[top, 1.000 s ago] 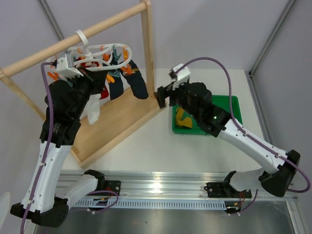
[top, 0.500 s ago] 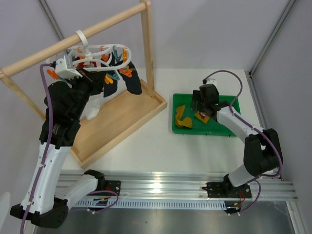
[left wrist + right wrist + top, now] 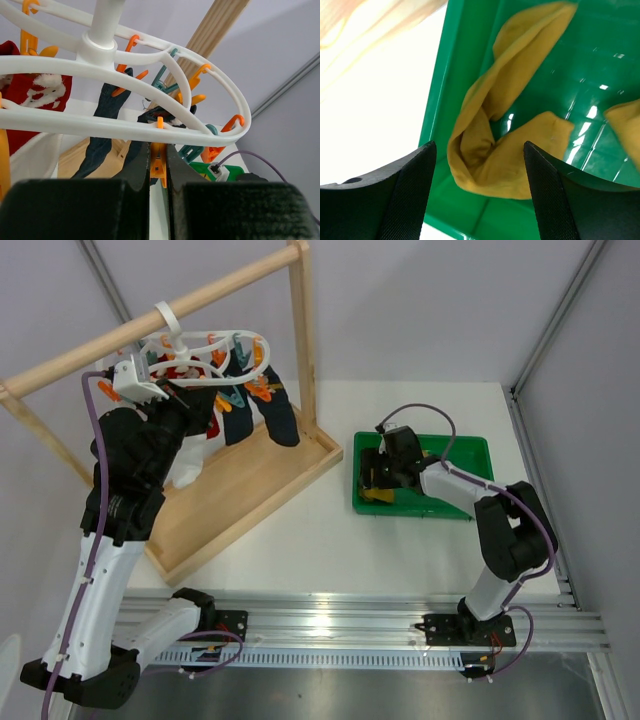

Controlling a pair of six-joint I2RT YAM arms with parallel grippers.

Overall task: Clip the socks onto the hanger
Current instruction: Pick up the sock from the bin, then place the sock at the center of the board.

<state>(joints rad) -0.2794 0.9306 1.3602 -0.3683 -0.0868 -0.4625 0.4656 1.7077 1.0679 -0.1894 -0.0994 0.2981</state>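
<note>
Over the green tray [image 3: 465, 60] at the right of the table, the right gripper [image 3: 477, 147] points down with its two fingers spread wide and nothing held between them. Directly below the gap lies a mustard sock [image 3: 517, 75], inside the tray and close to its left wall. Whether the fingertips touch the fabric cannot be told. The sock is folded on itself. In the wrist view its long part runs diagonally from upper right down to a bunched bend at lower left, and a shorter flap doubles back toward the right. A second mustard sock [image 3: 625, 125] shows only at the right edge of that view.

Up at the wooden rack [image 3: 230, 280], the left gripper [image 3: 158, 146] reaches to the underside of the hanger [image 3: 125, 67]. Its fingers stand almost together, and the narrow gap is filled by an orange clip peg [image 3: 158, 170] that they pinch from both sides. The hanger hangs by its white hook from the rail. Its looped frame lies roughly level, with the long axis running left to right in the overhead view. Clipped on it are two dark navy socks [image 3: 107, 115], a red sock [image 3: 30, 95] and a white sock [image 3: 187, 468], all hanging downward.
</note>
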